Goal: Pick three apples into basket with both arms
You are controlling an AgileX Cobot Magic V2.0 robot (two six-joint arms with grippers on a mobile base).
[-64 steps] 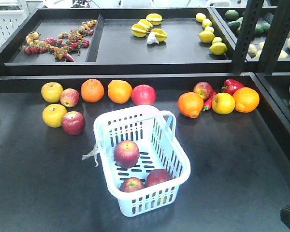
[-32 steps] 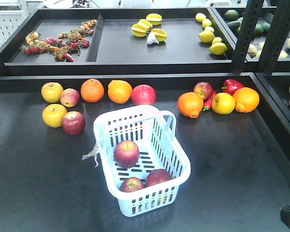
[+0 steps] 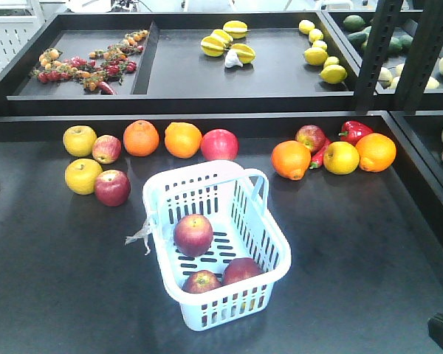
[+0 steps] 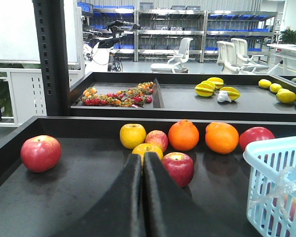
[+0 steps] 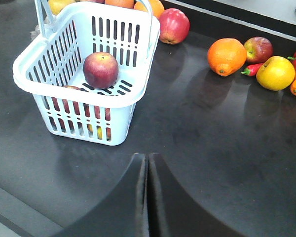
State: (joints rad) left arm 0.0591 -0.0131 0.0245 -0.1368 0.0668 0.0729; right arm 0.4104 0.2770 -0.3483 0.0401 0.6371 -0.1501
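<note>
We see three red apples (image 3: 193,234) lying inside the pale blue basket (image 3: 275,247), which stands on the dark desk (image 3: 354,243), one apart toward the back and two side by side at the near end. Our left end effector (image 4: 142,165) and right end effector (image 5: 147,163) are each pressed together, holding nothing, over bare desk.

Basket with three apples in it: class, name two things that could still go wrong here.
1. The basket sits skewed, and two apples crowd its near end, so lifting it could tip it.
2. Loose fruit lies close behind; a moving left tool might knock the red apple and send it rolling.
</note>
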